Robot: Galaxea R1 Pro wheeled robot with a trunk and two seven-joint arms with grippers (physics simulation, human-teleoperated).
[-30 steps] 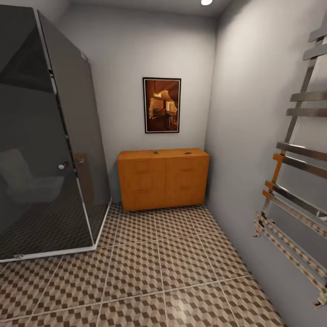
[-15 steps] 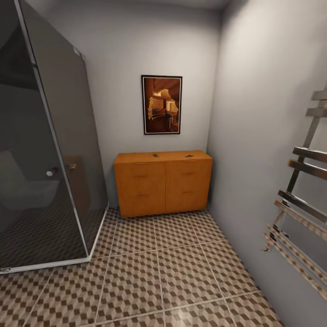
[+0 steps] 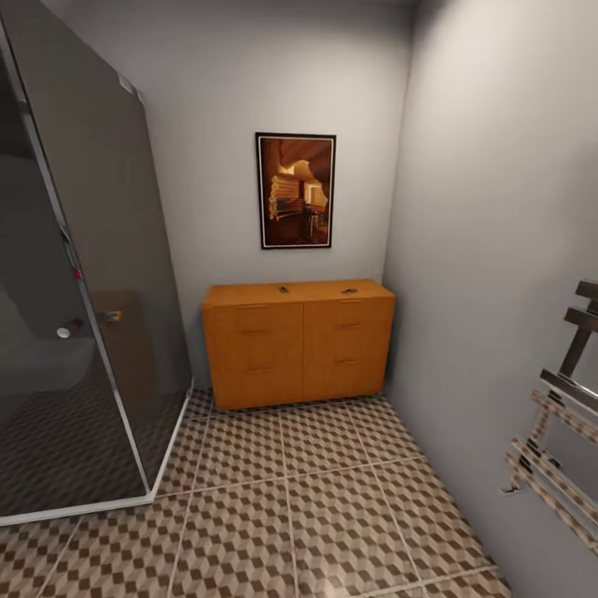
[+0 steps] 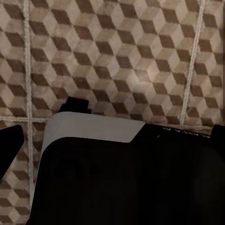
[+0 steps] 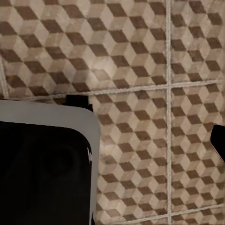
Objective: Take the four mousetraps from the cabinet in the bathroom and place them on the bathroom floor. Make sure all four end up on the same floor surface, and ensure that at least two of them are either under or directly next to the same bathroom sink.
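Note:
The orange-brown cabinet (image 3: pixel 297 342) stands against the far wall, under a framed picture. Two tiny dark mousetraps lie on its top, one near the middle (image 3: pixel 284 289) and one towards the right (image 3: pixel 349 291). Its drawers are shut. The cube-patterned bathroom floor (image 3: pixel 291 507) stretches from me to the cabinet. In the left wrist view my left gripper (image 4: pixel 112 145) hangs over the floor tiles (image 4: pixel 117 56), dark fingertips (image 4: pixel 9 147) at both edges, spread apart and empty. In the right wrist view my right gripper's fingertip (image 5: pixel 219 143) shows at the edge above the tiles (image 5: pixel 140 70). The bathroom sink is out of view.
A dark glass shower cabin (image 3: pixel 66 316) fills the left side. A chrome towel rail (image 3: pixel 556 448) juts from the right wall. My own white and black base (image 4: pixel 117 178) shows under both wrists, also the base (image 5: pixel 42 164).
The whole head view has shifted: the cabinet looms slightly larger and the towel rail has slid towards the right edge, so the camera has moved forward. Nothing in the room moved.

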